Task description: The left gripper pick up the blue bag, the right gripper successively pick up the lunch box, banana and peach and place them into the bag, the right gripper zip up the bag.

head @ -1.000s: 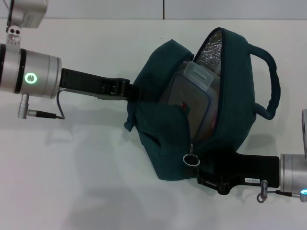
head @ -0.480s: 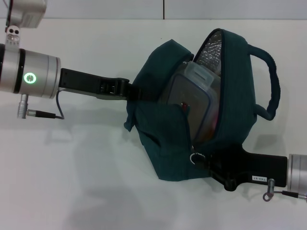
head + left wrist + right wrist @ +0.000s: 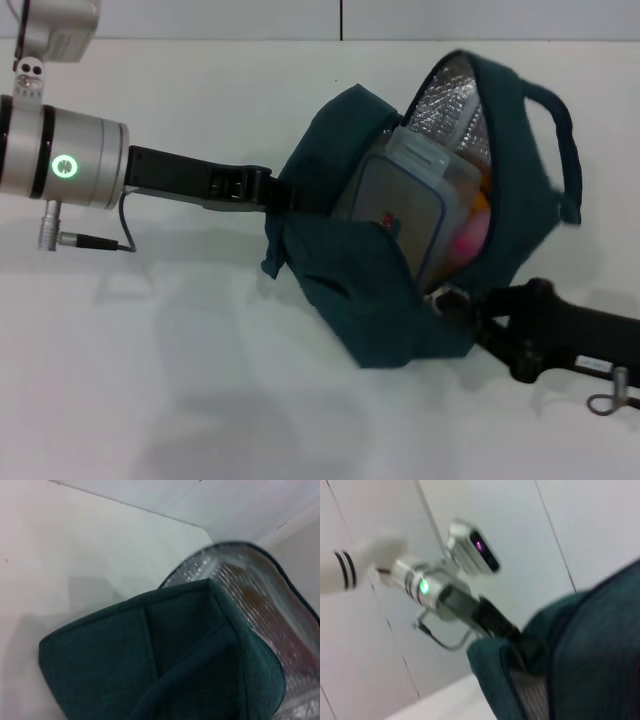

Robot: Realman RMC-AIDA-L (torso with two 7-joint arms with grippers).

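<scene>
- Landmark: the blue bag (image 3: 400,290), one in number, standing on the white table (image 3: 180,380) with its mouth gaping and the silvery foil lining (image 3: 455,100) exposed.
- Left gripper (image 3: 272,192): at the bag's left flank, its tip buried in the fabric. Judged to be clamped on the bag, which rests on the table; the jaws themselves are hidden by cloth.
- Right gripper (image 3: 462,305): at the bag's lower right corner, at the near end of the zip opening, where a small silvery piece shows at its tip. The jaws are together; contact with the zipper pull cannot be confirmed.
- Lunch box (image 3: 405,205): one, standing on edge inside the bag, lid facing the left flap, small sticker visible.
- Peach (image 3: 467,240): one pink rounded shape inside the bag, just right of the lunch box.
- Banana (image 3: 482,203): one yellow-orange patch inside the bag, above the peach; only a small part shows.
- Bag handles: one padded loop (image 3: 560,150) is visible at the bag's right side; the second cannot be made out.
- Status, judged: bag pickup done; all three items appear loaded.
- Remaining, judged: the zip is not yet closed; the whole opening is left to draw shut.
- Nothing lies loose on the table around the bag.
</scene>
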